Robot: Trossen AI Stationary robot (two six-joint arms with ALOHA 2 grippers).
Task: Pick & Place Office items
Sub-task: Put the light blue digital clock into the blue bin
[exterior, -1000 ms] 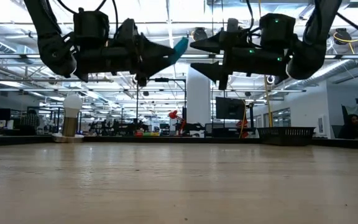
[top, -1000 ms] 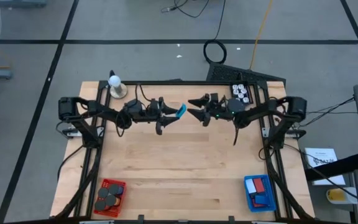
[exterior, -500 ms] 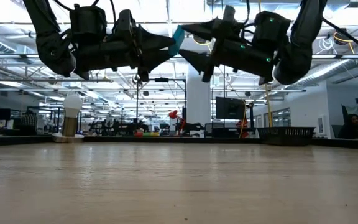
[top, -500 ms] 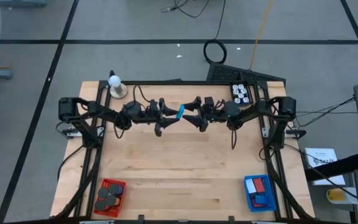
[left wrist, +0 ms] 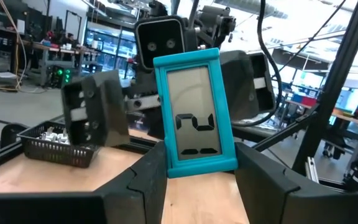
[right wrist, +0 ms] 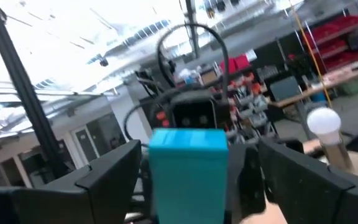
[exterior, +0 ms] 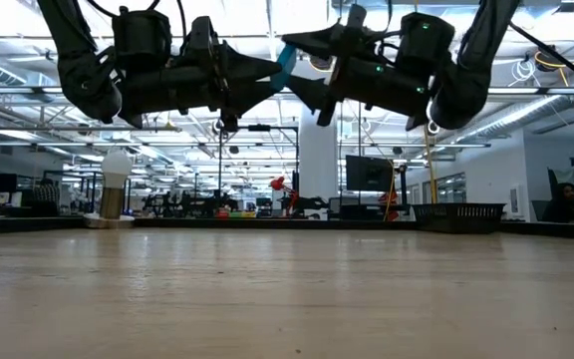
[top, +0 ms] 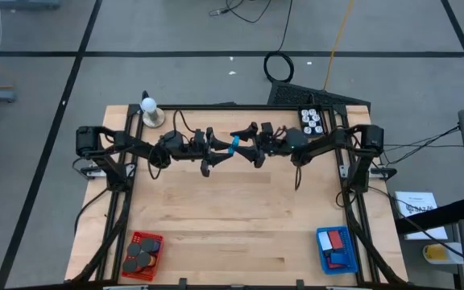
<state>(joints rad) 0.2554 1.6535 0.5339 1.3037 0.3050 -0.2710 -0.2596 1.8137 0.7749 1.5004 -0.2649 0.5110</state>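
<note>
Left hand (top: 218,151) grips a teal-framed LCD timer (left wrist: 193,114), raised high over the bench (top: 232,217) mid-rear. Right hand (top: 248,148) spread wide, fingers flanking the timer, not yet clamped.

left tool (top: 225,151) left of centre, above table (top: 232,217) | timer (top: 234,147) between tools | right tool (top: 246,147) right

So the teal piece (left wrist: 194,112) is a little flat rectangle with a teal frame and a grey LCD-style screen, standing upright, pinched at its bottom edge and held up high over the back middle of the tabletop (top: 216,217). Black discs (top: 138,256) sit bottom-left, red and blue blocks (top: 337,246) bottom-right.
</note>
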